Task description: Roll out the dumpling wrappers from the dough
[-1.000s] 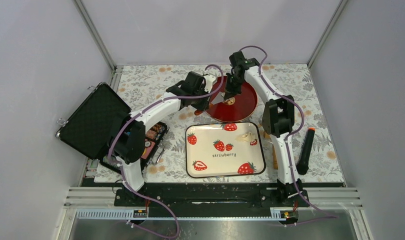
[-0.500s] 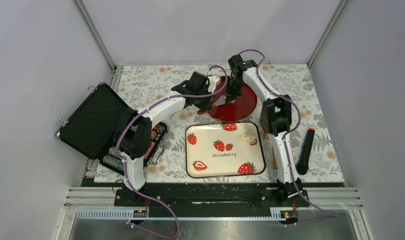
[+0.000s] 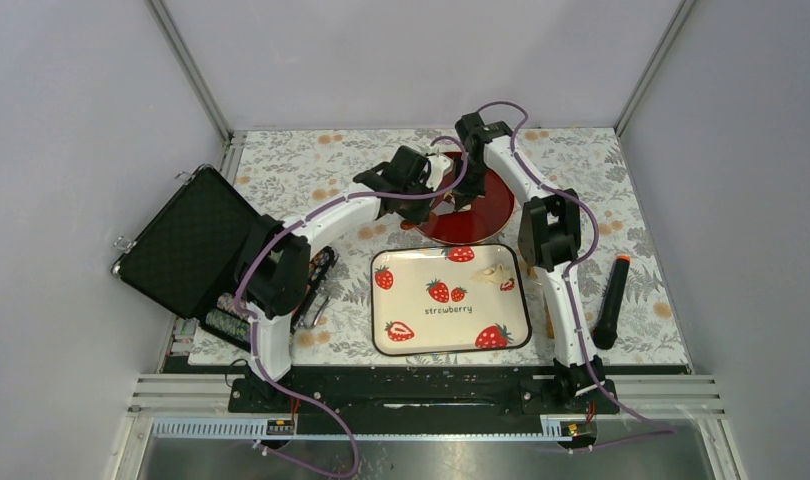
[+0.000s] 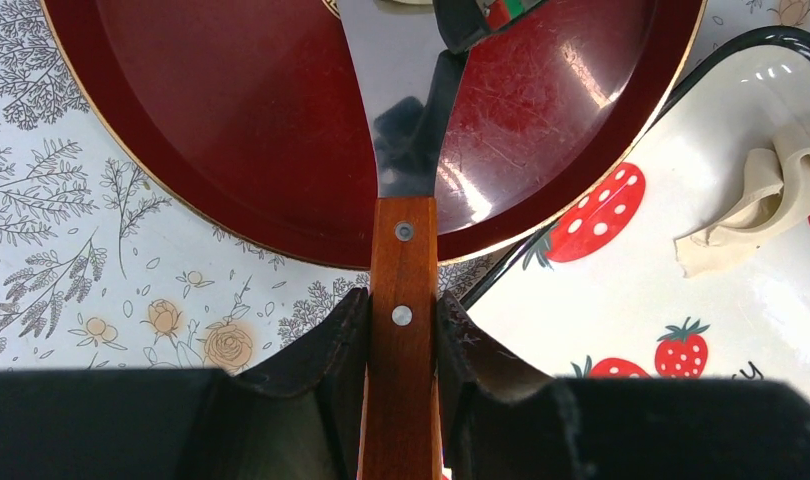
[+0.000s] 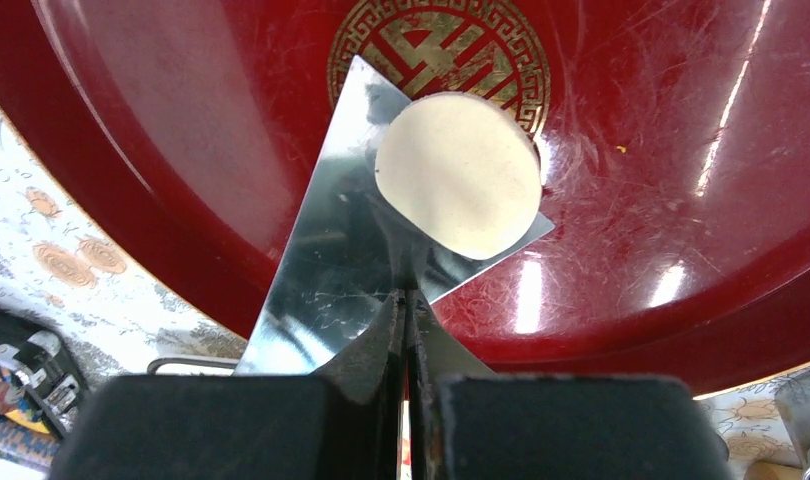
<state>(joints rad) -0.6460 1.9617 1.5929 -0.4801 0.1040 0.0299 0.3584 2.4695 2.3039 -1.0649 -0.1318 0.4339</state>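
Left gripper (image 4: 401, 312): the jaws are standing partly apart and clamping the wooden handle of a spatula (image 4: 402, 130) from both sides, with both inner faces pressing against the wood. The steel blade is reaching out from the grip over the rim and the floor of the red plate (image 4: 231, 120).

Right gripper (image 5: 406, 300): the jaws are pressing fully together with nothing showing between them. Their tips are hovering at the spatula blade (image 5: 326, 260), just beside the near edge of the dumpling wrapper (image 5: 459, 175). Whether they are touching the blade or the wrapper cannot be told.

The dumpling wrapper, a round pale disc, is lying flat on the wide end of the blade, overhanging its edge on the far side and partly covering the gold emblem (image 5: 451, 55) at the plate's centre.

The dough (image 4: 771, 195), a ragged folded scrap, is lying on the strawberry tray (image 4: 601, 300), near its edge and well apart from both grippers. Tray and plate are sitting side by side on the floral surface (image 4: 81, 250).
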